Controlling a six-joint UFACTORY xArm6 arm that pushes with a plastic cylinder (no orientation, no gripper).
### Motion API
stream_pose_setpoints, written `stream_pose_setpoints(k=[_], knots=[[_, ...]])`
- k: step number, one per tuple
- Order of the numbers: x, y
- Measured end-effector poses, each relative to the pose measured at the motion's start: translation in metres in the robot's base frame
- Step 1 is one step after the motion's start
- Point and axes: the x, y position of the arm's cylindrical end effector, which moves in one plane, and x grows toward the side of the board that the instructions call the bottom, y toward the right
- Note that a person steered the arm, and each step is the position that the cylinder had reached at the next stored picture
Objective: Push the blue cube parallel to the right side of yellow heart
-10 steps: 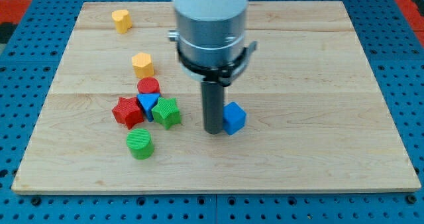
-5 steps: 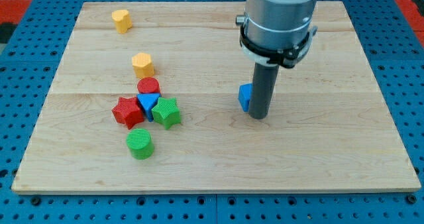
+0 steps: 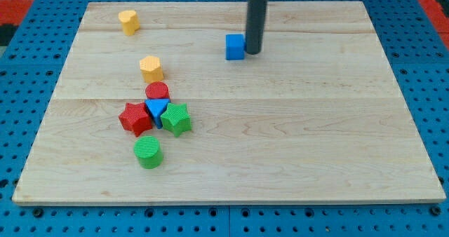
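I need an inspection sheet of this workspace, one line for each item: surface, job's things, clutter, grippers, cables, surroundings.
Surface: wooden board, pale planks.
Job's things: blue cube near the view's top centre; yellow heart at the view's top left, far to the cube's left and slightly higher.
Clutter: yellow block, shape unclear; red cylinder, red star, blue triangle and green star packed together; green cylinder just below them.
Grippers: one; my tip stands against the cube's right side.
Cables: nothing seen.
Surroundings: blue perforated base around the board, red areas at the top corners.
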Motion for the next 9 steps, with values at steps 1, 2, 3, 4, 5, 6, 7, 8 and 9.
stream_pose_setpoints(k=[1, 2, 3, 4, 5, 6, 7, 8, 9], knots=[[0.005, -0.043], [0.006, -0.09], [-0.002, -0.135], [-0.015, -0.121], [-0.03, -0.08], [-0.043, -0.049], [-0.032, -0.033], [-0.029, -0.035], [-0.033, -0.104]])
